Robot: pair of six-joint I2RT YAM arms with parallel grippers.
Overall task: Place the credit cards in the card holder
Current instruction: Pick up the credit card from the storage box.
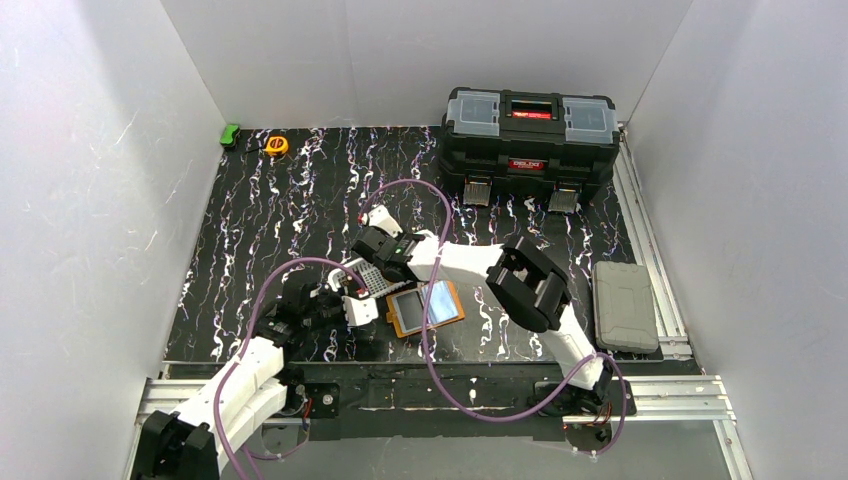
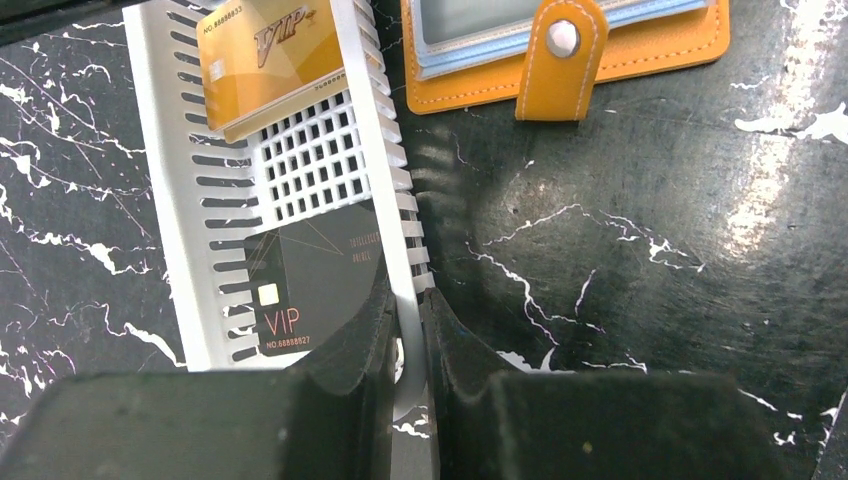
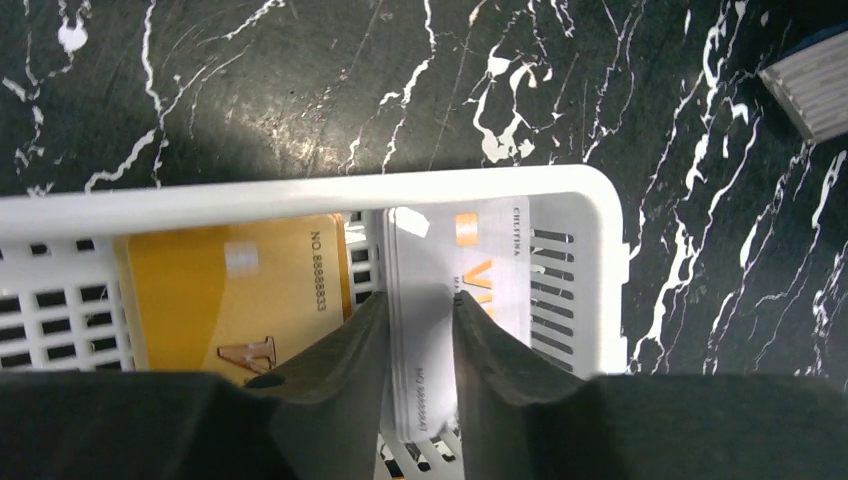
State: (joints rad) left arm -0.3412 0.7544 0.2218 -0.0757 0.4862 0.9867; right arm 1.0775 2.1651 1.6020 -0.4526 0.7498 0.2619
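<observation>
Your left arm (image 1: 243,372) and right arm (image 1: 468,262) are white with black joints. Purple cables (image 1: 402,183) trail from both. Fingers (image 2: 345,350) are matte black

So I'm working in what's pretty clearly a robotics lab test cell, not anybody's home or office. I'm sitting bolted to aluminium rails (image 1: 690,400) at the edge of a black marble-look table (image 1: 300,200), and plain white panels (image 1: 90,180) are boxing it in on three sides. Purple cables (image 1: 300,262) are looping off my arms (image 1: 530,280). A black toolbox (image 1: 528,145) is sitting at the back, a yellow tape measure (image 1: 276,145) is lying in the far corner, and a grey case (image 1: 624,305) is resting off to the right.
</observation>
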